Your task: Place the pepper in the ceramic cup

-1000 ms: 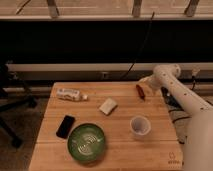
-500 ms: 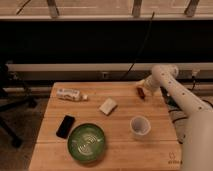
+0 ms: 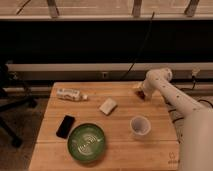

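The small red pepper lies on the wooden table near its far right edge and shows only partly under my gripper. My gripper is down at the pepper, at the end of the white arm that reaches in from the right. The white ceramic cup stands upright on the table, nearer the front than the gripper and apart from it.
A wide green bowl sits front centre, with a black phone to its left. A plastic bottle lies at the far left. A pale packet lies mid-table. An office chair base stands left of the table.
My arm has swung left and lowered the gripper onto the pepper, which lay uncovered a second ago. Nothing else has moved.
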### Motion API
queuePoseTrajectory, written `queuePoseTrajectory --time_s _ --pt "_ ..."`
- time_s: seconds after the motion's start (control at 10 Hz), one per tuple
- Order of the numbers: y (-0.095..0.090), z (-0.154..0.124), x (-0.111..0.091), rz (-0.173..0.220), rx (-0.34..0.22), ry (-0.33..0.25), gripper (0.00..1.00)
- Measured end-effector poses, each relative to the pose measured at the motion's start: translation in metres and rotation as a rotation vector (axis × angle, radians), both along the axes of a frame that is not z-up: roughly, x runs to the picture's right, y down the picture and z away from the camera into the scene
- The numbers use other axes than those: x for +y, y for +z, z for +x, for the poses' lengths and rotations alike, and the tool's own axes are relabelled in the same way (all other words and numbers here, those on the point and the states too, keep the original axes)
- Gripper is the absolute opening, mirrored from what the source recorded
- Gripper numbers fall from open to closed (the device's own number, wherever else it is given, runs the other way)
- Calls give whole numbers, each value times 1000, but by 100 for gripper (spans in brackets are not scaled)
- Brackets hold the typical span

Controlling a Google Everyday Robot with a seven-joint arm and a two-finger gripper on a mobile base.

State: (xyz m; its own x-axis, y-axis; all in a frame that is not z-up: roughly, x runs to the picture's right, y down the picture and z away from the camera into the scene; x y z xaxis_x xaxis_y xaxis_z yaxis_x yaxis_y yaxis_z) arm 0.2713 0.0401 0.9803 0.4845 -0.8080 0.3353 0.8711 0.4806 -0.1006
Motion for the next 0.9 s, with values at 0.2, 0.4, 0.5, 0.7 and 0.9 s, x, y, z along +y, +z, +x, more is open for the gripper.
queuePoseTrajectory --time_s 0.2,0.4,0.5,0.7,0.9 --pt "6 1 1 22 21 -58 80" --pt "10 3 2 36 35 -107 78" --pt "12 4 2 42 41 -130 70" --pt "12 6 1 42 50 -141 54" --pt "7 12 -5 35 75 -136 33"
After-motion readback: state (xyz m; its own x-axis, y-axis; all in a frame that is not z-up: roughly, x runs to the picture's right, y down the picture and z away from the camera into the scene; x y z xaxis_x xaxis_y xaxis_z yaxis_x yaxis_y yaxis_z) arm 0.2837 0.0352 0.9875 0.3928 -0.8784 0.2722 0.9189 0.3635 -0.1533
